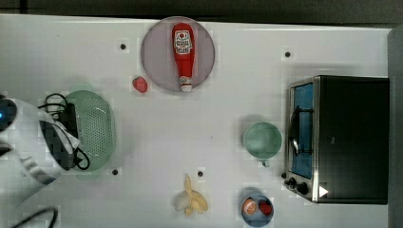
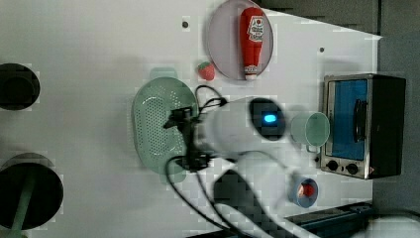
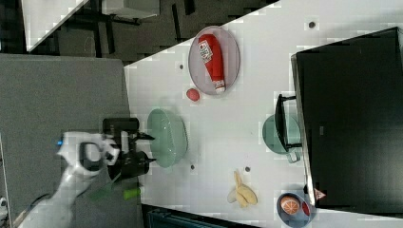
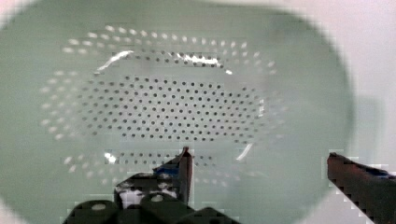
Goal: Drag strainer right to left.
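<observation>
- The pale mint-green oval plastic strainer, dotted with small holes, sits at the top view's left, well apart from the round mint-green mug and the black-and-silver toaster oven at the top view's right.
- The black two-finger gripper hangs just above the strainer with its fingers spread wide. In the wrist view one finger sits over the perforated floor and the other beyond the rim, so they straddle the wall but hold nothing.
- Judging from where it lies, the strainer looks already dragged across; a further push could run it off the table's left edge in the top view.
- If the arm lifts carelessly, the inner finger could catch the wall and tip the light plastic bowl.
- The loose black cables hang near the rim and could snag a tab handle.
- The small red strawberry lies near the strainer's far end; a skewed slide might knock it.
</observation>
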Robot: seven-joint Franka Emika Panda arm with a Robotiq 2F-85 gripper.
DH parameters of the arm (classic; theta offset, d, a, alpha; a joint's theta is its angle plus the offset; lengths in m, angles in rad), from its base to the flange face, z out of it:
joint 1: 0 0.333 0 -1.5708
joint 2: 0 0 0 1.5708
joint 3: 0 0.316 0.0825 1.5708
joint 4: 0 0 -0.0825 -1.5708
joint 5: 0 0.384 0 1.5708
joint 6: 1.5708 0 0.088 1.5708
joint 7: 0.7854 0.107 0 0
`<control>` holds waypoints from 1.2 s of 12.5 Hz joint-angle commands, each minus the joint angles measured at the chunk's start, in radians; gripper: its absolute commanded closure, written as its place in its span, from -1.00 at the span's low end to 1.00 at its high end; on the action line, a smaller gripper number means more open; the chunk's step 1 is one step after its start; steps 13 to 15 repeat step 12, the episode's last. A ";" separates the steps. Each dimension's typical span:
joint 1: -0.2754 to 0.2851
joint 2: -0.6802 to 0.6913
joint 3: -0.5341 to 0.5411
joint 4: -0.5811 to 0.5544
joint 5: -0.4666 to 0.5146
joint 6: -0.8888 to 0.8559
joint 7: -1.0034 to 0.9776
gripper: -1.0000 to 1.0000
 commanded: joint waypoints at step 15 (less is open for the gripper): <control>-0.114 -0.590 -0.561 0.051 -0.131 -0.529 -1.112 -1.00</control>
